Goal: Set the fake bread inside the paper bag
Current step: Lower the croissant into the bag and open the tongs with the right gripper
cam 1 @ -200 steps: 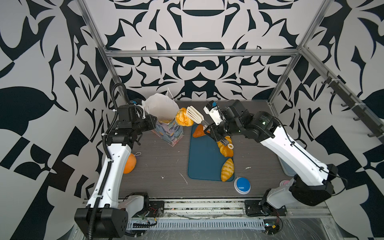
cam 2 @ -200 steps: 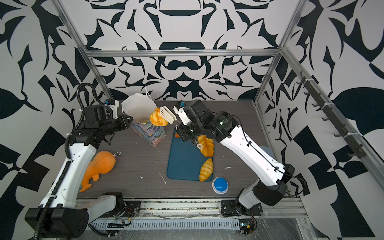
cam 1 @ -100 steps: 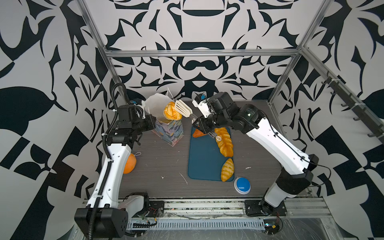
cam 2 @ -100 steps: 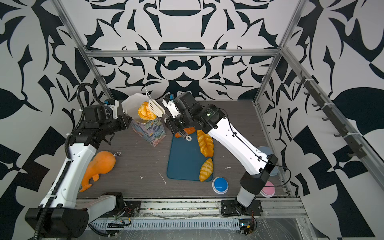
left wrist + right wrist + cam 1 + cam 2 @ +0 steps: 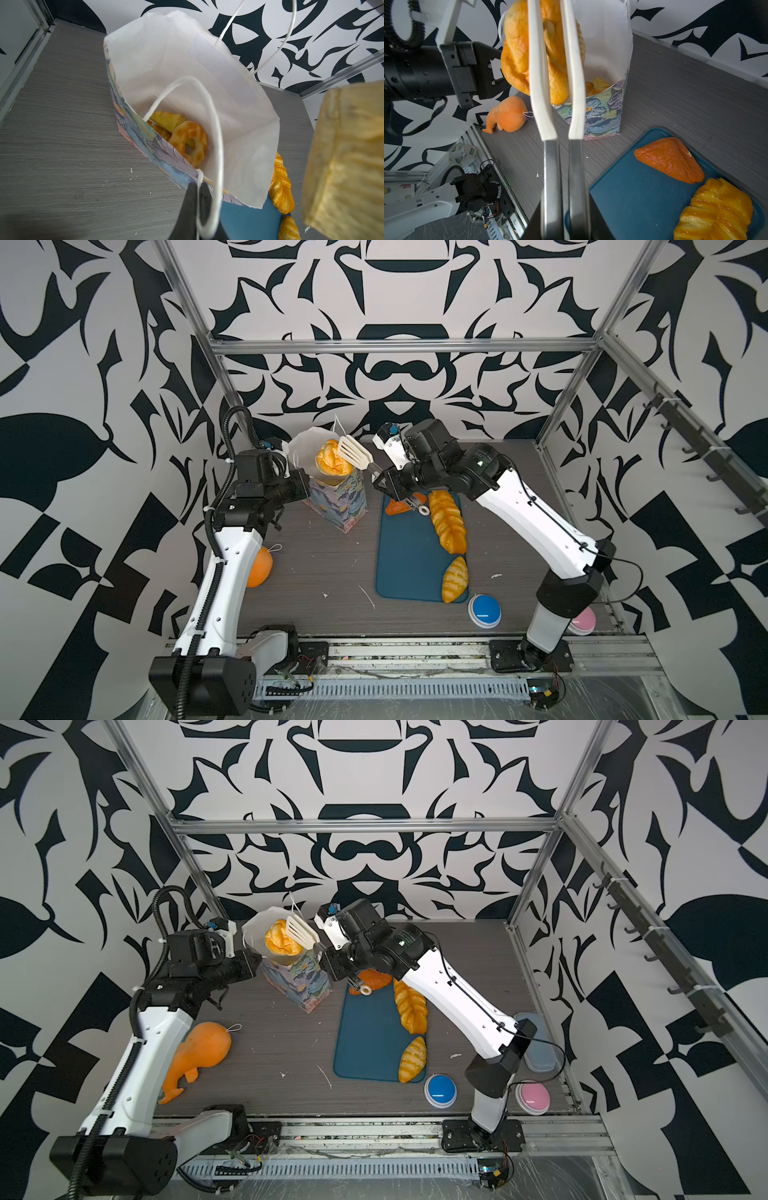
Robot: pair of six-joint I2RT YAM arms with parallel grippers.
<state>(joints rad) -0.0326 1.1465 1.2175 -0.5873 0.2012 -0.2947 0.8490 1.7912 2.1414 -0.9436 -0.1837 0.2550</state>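
Toward eleven o'clock on the worktop (image 5: 316, 564), left jaws pinch shut on the string handle (image 5: 218, 135) of the leafy paper bag (image 5: 338, 502). A glossy golden bun (image 5: 328, 458), beside the bag a second ago, now hangs over its mouth in white tongs (image 5: 355, 452) clamped by right jaws. At the bag's four o'clock a braided loaf (image 5: 448, 522) lies on a blue tray (image 5: 405, 564).

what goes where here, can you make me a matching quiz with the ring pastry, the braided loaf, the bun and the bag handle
Things:
1. ring pastry
2. braided loaf
3. bun
4. bag handle

Places:
A. pinched in the left jaws
B. lying on the blue tray
C. down inside the paper bag
D. gripped in the tongs

Pairs: 1-C, 2-B, 3-D, 4-A
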